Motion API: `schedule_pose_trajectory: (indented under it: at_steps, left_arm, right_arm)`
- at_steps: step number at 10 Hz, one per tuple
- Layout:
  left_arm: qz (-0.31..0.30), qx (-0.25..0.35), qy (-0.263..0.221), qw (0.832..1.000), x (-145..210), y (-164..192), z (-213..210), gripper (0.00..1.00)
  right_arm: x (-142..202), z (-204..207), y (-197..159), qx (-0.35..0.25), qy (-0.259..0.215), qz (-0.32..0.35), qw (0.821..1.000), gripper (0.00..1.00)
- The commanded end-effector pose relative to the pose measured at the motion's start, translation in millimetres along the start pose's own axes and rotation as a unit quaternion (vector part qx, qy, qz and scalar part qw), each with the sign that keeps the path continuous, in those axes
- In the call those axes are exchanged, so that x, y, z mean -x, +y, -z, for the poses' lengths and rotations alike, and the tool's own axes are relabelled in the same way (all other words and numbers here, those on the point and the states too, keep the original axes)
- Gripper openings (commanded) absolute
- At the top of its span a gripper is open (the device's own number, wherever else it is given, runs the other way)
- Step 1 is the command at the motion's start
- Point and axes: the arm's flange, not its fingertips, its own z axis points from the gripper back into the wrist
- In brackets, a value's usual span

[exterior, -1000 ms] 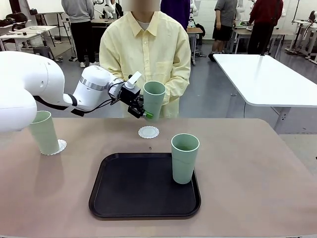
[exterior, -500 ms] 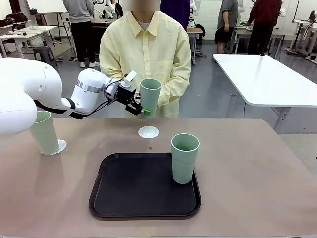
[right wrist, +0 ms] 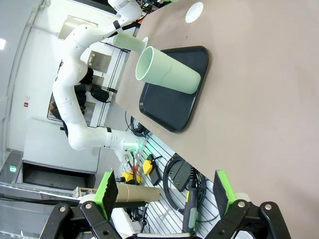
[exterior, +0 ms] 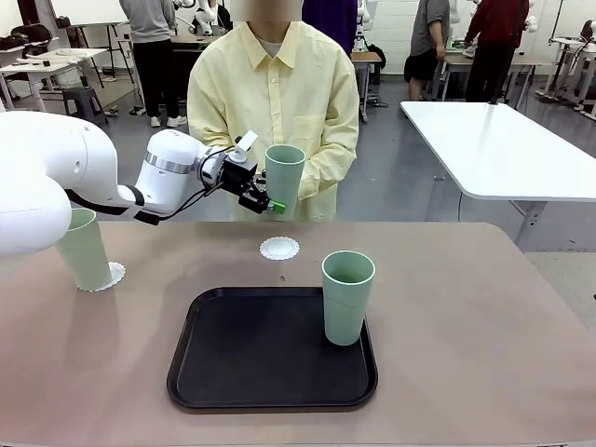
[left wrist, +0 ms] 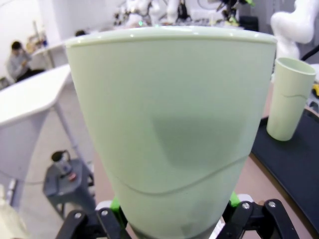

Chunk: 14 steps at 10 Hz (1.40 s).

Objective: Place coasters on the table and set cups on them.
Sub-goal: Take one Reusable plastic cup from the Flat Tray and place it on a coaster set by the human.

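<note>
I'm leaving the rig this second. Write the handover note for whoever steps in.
Left gripper: jaws shut on the held cup, upright in the air over the far side of the table, in front of the person.
Right gripper: jaws open, empty.
Done: the left cup stands on the left coaster.
Left to do: set the held cup on the free coaster. The tray cup is on the tray and needs a coaster on the table.
</note>
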Motion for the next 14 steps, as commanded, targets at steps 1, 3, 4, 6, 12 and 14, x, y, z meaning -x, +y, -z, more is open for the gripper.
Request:
schedule_pose_trajectory:
  at_steps: [1,3,4,6,12,14]
  left_arm:
    - [0.007,-0.001,0.001,1.000,2,0,-4,0.81]
    - [0.021,0.001,-0.025,0.999,5,2,-3,0.81]
    - [0.021,0.002,-0.035,0.999,10,6,-5,0.81]
    - [0.019,0.009,-0.035,0.999,19,7,-3,0.81]
    - [-0.002,0.021,-0.023,1.000,33,6,5,0.81]
    - [-0.004,0.027,-0.021,0.999,35,6,6,0.81]
  right_arm:
    - [0,0,0,-0.006,-0.002,0.000,1.000,1.00]
    - [0,0,0,-0.006,-0.002,0.000,1.000,1.00]
    - [0,0,0,-0.006,-0.002,0.000,1.000,1.00]
    - [0,0,0,-0.006,-0.002,0.000,1.000,1.00]
    - [0,0,0,-0.006,-0.002,0.000,1.000,1.00]
    - [0,0,0,-0.006,-0.002,0.000,1.000,1.00]
